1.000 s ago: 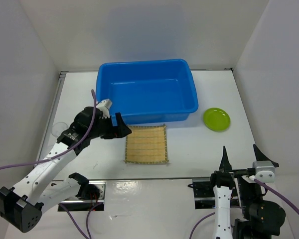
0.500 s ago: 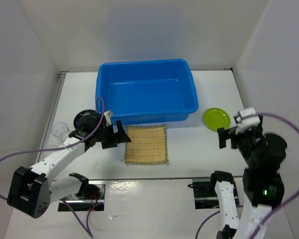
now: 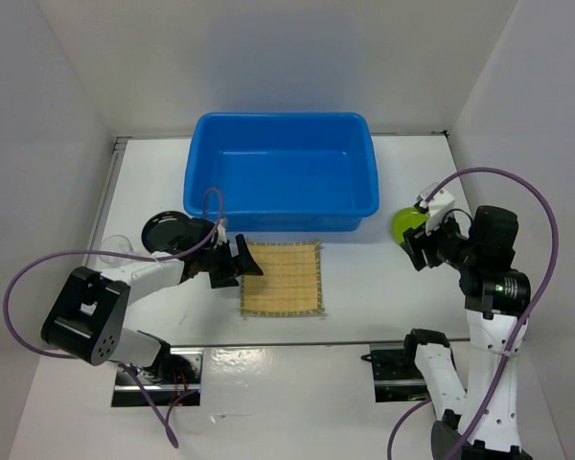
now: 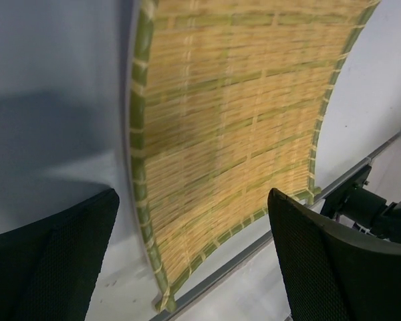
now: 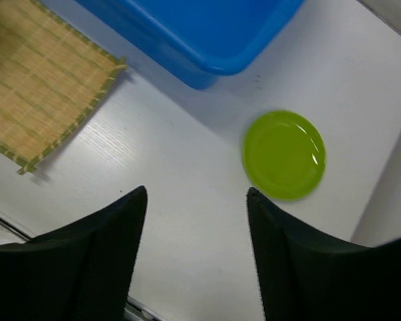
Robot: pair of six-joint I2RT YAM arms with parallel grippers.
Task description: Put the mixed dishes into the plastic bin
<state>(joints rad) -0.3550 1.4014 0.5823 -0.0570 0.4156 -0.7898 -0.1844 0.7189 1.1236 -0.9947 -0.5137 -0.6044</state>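
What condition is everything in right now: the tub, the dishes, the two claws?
plastic bin: empty, on the table.
bamboo mat: flat on the table, not gripped.
green plate: on the table, outside the bin.
glass: on the table, far left.
left gripper: open, at the mat's edge.
right gripper: partly open, closing, holding nothing, near the plate.

Robot lab test cell. Evidence: white table [image 3: 383,287] boxed by plain white panels [image 3: 48,105] on three sides; left arm [image 3: 144,273] and right arm [image 3: 494,287] bolted to metal plates [image 3: 395,366] at near edge; loose purple cables [image 3: 479,172]; plastic bin [image 3: 280,218] as staged prop near far edge.
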